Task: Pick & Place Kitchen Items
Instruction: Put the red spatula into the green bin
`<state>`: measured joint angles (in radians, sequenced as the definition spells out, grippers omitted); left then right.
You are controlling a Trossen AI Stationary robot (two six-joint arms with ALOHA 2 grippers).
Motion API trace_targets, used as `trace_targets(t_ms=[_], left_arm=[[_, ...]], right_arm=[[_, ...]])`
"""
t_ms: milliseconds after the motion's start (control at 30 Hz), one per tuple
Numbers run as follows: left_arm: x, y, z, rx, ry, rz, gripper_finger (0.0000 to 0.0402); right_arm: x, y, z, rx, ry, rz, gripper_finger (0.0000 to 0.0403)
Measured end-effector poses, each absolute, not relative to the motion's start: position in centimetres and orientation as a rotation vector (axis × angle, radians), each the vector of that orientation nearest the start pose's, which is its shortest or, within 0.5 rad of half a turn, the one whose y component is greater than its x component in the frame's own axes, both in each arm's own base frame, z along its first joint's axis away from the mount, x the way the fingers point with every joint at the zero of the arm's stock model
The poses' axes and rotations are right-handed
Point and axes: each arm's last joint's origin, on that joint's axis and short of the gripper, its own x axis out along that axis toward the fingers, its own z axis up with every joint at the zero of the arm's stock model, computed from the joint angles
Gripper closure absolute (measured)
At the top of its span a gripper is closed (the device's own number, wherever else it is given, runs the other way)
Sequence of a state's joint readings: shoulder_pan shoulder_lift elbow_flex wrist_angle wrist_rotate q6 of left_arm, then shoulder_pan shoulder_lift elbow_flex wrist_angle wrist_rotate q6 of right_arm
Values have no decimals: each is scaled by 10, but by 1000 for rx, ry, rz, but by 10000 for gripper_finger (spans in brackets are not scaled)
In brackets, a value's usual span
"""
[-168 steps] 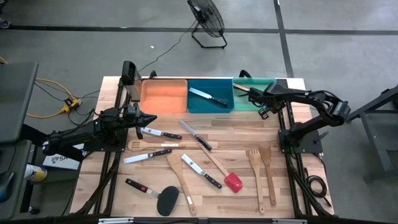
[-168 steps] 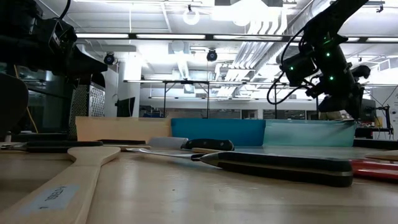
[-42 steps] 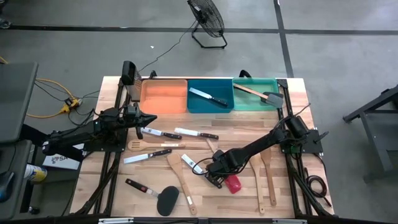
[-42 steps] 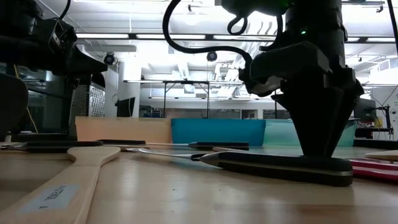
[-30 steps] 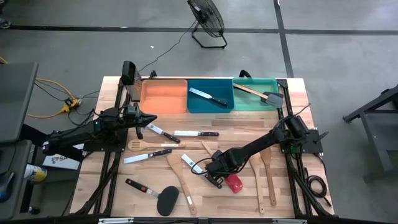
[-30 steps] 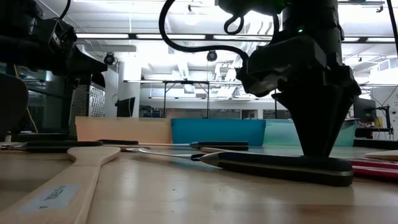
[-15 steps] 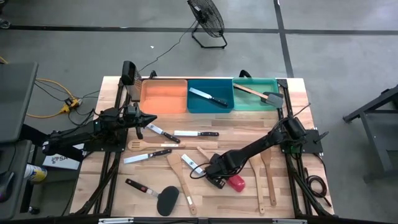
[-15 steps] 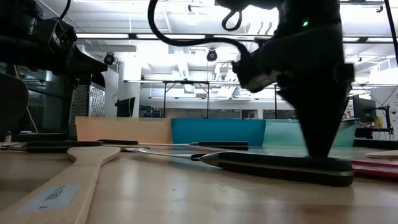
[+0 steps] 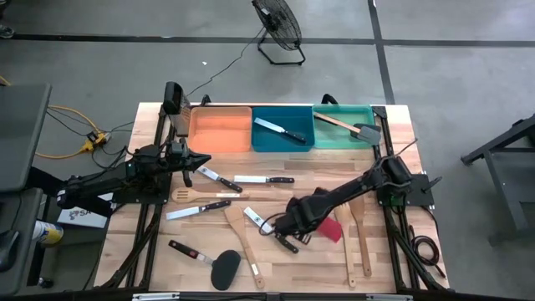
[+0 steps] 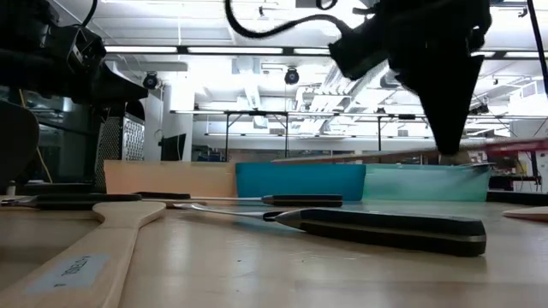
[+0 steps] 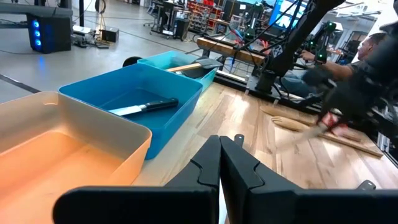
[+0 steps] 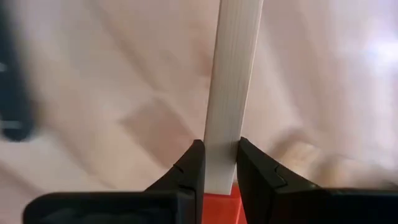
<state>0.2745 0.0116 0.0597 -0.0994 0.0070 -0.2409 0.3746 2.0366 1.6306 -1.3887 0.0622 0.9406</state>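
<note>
You have three bins: orange [image 9: 219,132], blue [image 9: 263,142], green [image 9: 334,139]. You can count at least five knives [image 9: 263,179] and four pale wooden utensils [image 9: 344,238]. There are three turners: grey turner [image 9: 366,131], black turner [image 9: 224,269], red turner [image 9: 330,228].

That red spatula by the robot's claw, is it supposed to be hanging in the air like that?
It looks deliberate. The right gripper is shut on the red-headed turner, carrying it level above the table. Nothing looks spilled or broken.

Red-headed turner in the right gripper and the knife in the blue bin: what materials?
Turner, held in the right gripper: pale matte handle, likely wood; matte red head, probably silicone or plastic. Knife in the blue bin: bright reflective blade, likely steel; black handle, probably plastic.
</note>
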Motion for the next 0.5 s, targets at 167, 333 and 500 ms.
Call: trace_targets(t_ms=[167,333,500], left_arm=[[91,25,173,-247,18,273,402],[91,25,173,-247,18,272,402],[91,25,173,-247,18,273,402]], right_arm=[[333,110,215,205,1764,-726,344],[337,88,220,170,1753,-699,344],[341,63,224,136,1729,-715,344]])
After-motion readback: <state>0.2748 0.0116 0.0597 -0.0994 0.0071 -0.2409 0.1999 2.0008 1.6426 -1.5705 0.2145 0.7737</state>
